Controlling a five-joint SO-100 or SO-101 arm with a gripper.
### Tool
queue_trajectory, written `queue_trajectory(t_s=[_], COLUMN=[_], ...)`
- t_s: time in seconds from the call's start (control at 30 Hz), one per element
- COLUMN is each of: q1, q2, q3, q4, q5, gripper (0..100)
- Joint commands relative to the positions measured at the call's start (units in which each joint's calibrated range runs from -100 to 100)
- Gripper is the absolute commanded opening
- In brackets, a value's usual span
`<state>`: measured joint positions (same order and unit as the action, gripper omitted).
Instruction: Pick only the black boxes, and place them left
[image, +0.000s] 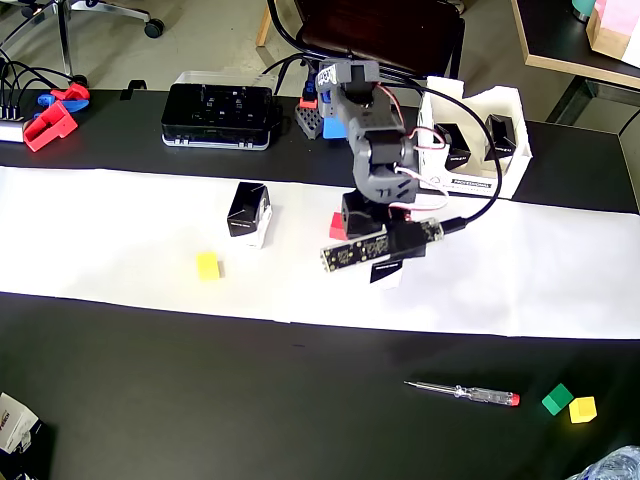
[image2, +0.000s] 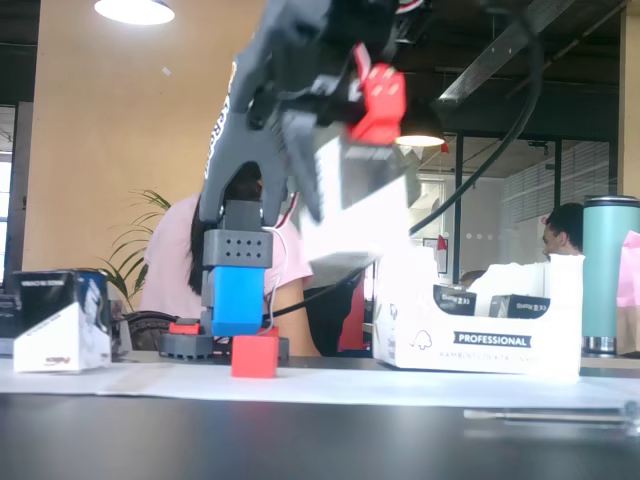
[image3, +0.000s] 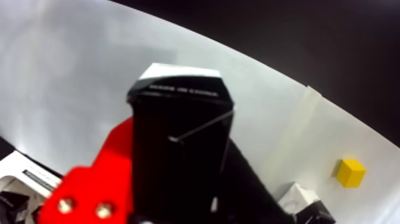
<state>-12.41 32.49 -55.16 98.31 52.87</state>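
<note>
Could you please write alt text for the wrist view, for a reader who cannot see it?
A black box fills the centre, held in the gripper above white paper. A small yellow cube lies on the paper at the right.

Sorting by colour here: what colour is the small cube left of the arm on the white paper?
Yellow cube, clearest in the overhead view.
</note>
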Motion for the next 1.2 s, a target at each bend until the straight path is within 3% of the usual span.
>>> queue_trajectory(t_s=[0.0, 0.6, 1.0, 1.17], q1=[-6.2, -39.4, -61.8, -64.5], q2=[-13.6, -36.9, -53.9, -58.2], q3=[-0.1, 25.0, 54.5, 65.6], q4=[1.1, 0.7, 0.2, -6.7], q5=[-3.4, -15.3, -16.6, -16.2], gripper=[16, 16, 17, 30])
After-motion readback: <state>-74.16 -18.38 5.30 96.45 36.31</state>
